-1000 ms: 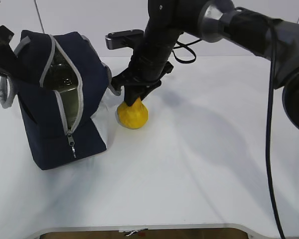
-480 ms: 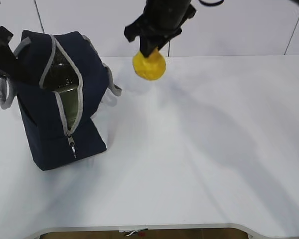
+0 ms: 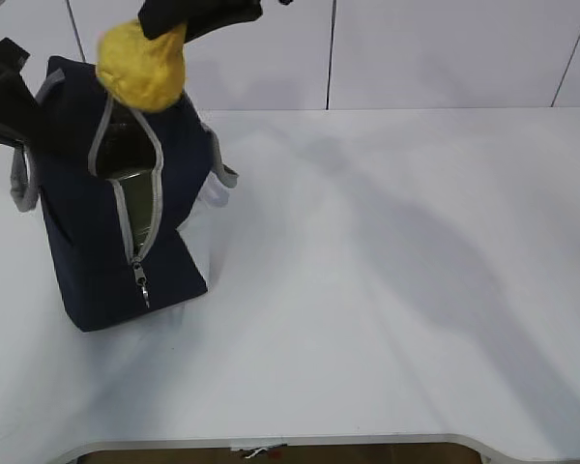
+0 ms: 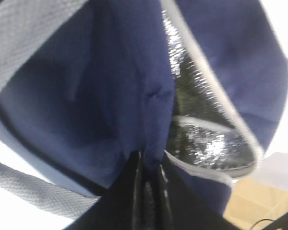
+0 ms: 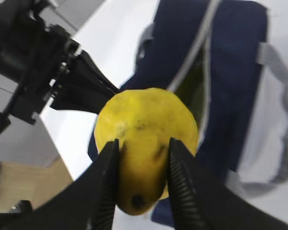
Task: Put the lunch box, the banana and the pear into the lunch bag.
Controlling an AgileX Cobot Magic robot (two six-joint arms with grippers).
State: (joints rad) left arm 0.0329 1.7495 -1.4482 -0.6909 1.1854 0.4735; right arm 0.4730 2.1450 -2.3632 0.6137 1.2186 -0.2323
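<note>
The navy lunch bag [image 3: 87,242] stands at the left of the table, zipper open, silver lining showing. My right gripper [image 3: 174,31] is shut on the orange-yellow pear [image 3: 140,70] and holds it in the air above the bag's opening. In the right wrist view the pear [image 5: 146,139] sits between the black fingers [image 5: 105,187], with the bag [image 5: 230,86] below. My left gripper [image 4: 149,184] is shut on a fold of the bag's navy fabric [image 4: 120,105] and holds the opening apart; in the exterior view it is at the far left [image 3: 19,101]. The lunch box and banana are not visible.
The white table [image 3: 387,290] stretches right and forward of the bag. A grey strap handle [image 3: 19,184] hangs at the bag's left, another [image 3: 222,174] at its right. A white wall stands behind.
My right gripper lifted the pear off the table beside the bag and carried it up and left, to above the bag's opening. The left gripper and bag stayed put.
</note>
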